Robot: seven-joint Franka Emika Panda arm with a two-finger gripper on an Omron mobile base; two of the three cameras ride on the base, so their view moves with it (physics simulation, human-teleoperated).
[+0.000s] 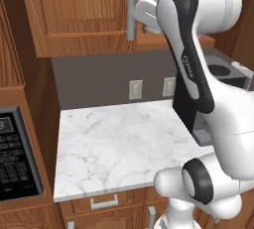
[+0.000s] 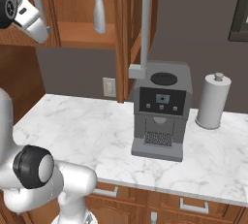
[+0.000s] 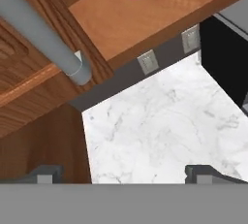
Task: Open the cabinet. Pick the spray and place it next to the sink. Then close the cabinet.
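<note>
Countertop below; spray shelved

A pale translucent spray bottle stands inside the open brown wooden wall cabinet, above the white marble counter, where a boxy grey coffee machine sits left of a grey-white paper towel roll.

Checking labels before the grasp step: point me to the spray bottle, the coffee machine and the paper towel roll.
spray bottle [image 2: 99, 12]: right base view, on its pale body, standing on the cabinet shelf.
coffee machine [image 2: 161, 103]: right base view, on its dark front panel.
paper towel roll [image 2: 213, 103]: right base view, on the side of the roll.
</note>
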